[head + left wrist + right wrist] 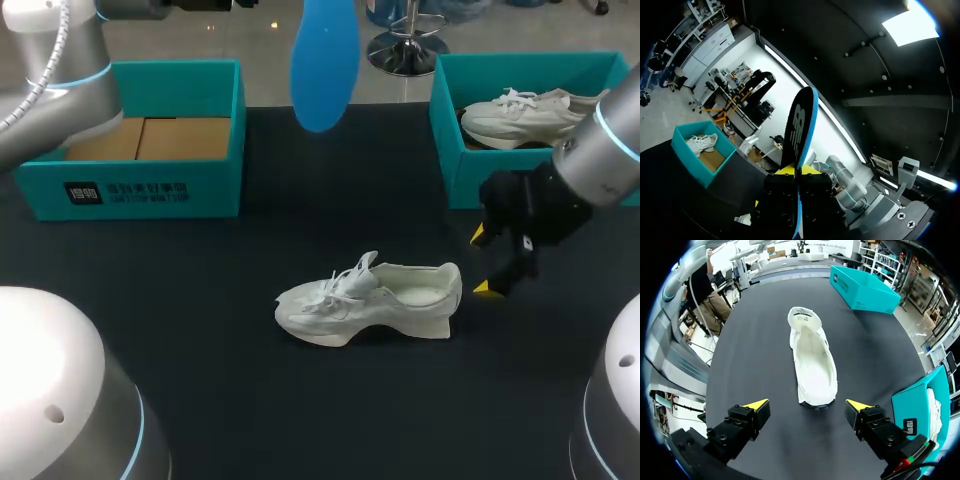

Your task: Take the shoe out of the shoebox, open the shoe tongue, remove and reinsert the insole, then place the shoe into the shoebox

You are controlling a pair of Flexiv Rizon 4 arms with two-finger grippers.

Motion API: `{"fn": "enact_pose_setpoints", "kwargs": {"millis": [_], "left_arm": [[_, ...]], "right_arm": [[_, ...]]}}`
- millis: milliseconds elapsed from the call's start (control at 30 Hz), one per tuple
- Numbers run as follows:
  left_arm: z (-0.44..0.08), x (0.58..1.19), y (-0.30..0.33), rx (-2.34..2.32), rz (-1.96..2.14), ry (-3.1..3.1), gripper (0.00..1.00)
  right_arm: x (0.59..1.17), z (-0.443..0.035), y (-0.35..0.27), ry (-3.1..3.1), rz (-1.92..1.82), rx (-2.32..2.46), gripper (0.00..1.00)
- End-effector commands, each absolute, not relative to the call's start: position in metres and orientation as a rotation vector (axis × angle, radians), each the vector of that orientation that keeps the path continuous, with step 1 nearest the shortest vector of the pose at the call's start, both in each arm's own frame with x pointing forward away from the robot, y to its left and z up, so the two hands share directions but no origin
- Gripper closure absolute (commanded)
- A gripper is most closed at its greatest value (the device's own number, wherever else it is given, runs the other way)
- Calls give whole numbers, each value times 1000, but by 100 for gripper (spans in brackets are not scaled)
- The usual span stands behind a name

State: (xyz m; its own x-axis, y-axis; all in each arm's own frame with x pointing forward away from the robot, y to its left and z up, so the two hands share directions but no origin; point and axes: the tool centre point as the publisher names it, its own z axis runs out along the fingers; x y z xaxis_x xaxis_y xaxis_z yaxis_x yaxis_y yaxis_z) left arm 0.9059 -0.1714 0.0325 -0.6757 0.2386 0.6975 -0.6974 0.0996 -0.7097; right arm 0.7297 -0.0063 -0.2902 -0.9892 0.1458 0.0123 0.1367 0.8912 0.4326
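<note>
Left hand [796,172] is clamped tight on the blue insole [325,60], holding it upright high above the table [200,350]. The white shoe [370,300] sits mid-table on its sole, with the right hand [483,262] spread wide, gripping nothing, just behind its heel.

Your white shoe [370,300] stands upright on the worktop [200,350], toe pointing left; the blue insole [325,60] is out of it, aloft.

The dark bench [250,400] carries a teal box [447,160] at roughly two o'clock. A white sneaker [520,115] lies inside it, seemingly on brown card, toe toward nine o'clock.
</note>
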Motion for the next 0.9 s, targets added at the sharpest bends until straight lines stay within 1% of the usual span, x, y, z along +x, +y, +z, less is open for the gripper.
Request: {"fn": "enact_pose_setpoints", "kwargs": {"millis": [33,300,500,767,900], "left_arm": [[32,905,-171,458,1667,-1668,100],[32,905,-171,458,1667,-1668,100],[32,905,-171,458,1667,-1668,100],[32,905,-171,458,1667,-1668,100],[32,905,-171,458,1667,-1668,100]], "right_arm": [[729,-291,-6,3035,689,228,0],[745,-282,3,3067,646,201,0],[761,-271,11,3081,536,281,0],[780,-274,26,3098,545,265,0],[782,-284,36,3115,524,260,0]]}}
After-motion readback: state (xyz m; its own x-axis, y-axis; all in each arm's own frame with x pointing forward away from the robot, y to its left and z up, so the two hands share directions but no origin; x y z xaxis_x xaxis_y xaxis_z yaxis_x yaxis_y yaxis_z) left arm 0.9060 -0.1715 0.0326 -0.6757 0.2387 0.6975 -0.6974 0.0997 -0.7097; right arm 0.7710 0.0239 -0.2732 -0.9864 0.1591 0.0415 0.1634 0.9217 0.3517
